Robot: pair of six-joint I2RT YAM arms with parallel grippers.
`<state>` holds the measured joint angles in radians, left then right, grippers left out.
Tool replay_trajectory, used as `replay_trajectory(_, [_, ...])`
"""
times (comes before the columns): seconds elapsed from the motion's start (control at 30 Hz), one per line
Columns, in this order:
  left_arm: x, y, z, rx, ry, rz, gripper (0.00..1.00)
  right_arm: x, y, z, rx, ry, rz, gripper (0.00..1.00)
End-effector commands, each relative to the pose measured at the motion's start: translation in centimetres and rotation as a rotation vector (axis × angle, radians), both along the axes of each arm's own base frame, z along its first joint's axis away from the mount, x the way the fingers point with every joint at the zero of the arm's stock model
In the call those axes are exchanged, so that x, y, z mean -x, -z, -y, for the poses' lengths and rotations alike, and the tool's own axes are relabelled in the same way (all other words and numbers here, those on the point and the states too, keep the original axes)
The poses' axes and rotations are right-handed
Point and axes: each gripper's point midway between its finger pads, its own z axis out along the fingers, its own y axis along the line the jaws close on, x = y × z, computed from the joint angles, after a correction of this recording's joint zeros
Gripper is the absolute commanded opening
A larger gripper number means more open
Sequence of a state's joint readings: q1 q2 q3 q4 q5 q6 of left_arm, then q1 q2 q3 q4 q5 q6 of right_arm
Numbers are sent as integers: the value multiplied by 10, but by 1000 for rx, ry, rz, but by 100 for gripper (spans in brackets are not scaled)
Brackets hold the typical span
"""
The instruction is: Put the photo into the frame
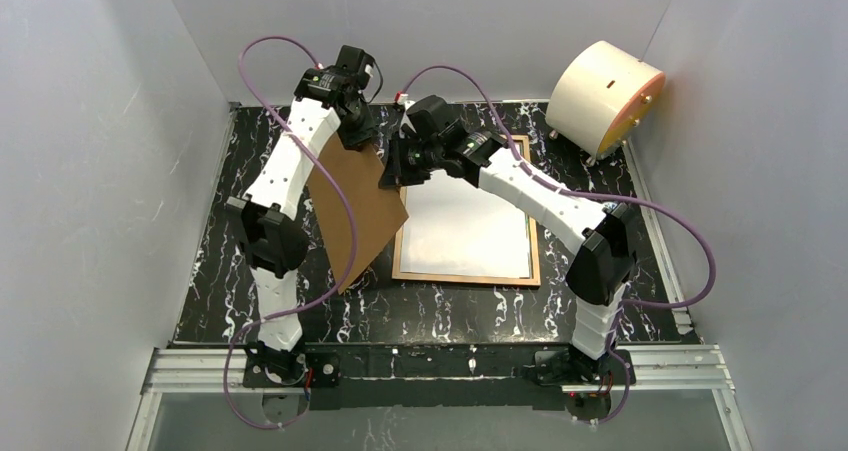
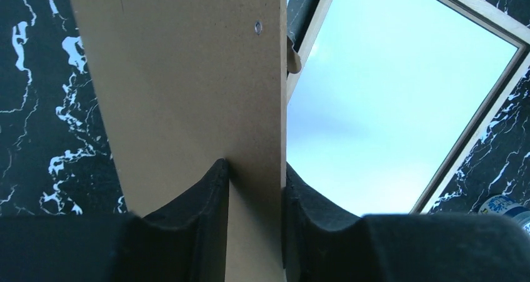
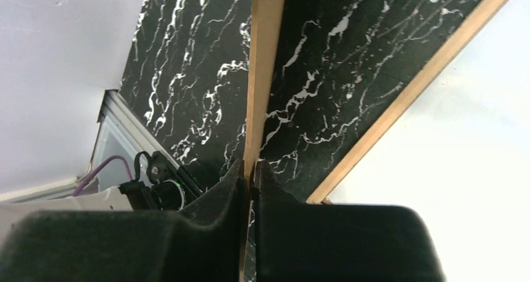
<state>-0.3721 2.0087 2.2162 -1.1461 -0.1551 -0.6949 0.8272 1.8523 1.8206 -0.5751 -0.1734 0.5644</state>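
Note:
The frame (image 1: 468, 279) lies flat on the black marble table, light wood rim up. Inside it lies the photo (image 1: 465, 231), showing only a plain white face. A brown backing board (image 1: 355, 211) hangs tilted over the frame's left side. My right gripper (image 1: 392, 179) is shut on the board's right edge, which runs thin between its fingers (image 3: 252, 164). My left gripper (image 1: 362, 139) is at the board's top end. Its fingers (image 2: 255, 166) stand narrowly apart with the board (image 2: 187, 75) slanting across the gap; a firm pinch does not show. The photo (image 2: 387, 107) and frame rim (image 2: 481, 107) lie beyond.
A round cream drum (image 1: 605, 96) stands at the back right corner. Grey walls close in the table on three sides. A metal rail (image 1: 440, 369) runs along the near edge by the arm bases. A small blue-and-white object (image 2: 503, 204) lies near the frame.

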Motion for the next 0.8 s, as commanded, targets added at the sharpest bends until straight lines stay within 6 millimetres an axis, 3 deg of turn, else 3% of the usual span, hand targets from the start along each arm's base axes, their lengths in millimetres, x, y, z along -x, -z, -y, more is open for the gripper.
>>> replay_trajectory(0.0, [15, -20, 13, 70, 85, -7, 17, -12, -38, -2, -77, -6, 87, 23])
replay_trajectory(0.13, [18, -30, 17, 89, 139, 16, 11, -6, -61, 0, -140, -32, 133, 57])
replay_trajectory(0.3, [29, -40, 18, 104, 236, 16, 7, 11, -101, 10, -262, -91, 222, 77])
replay_trajectory(0.5, [36, -56, 8, 74, 315, 46, 3, 19, -142, 34, -438, -70, 298, 81])
replay_trajectory(0.77, [38, -92, -13, 69, 323, 139, 0, 6, -139, 38, -450, -29, 252, 80])
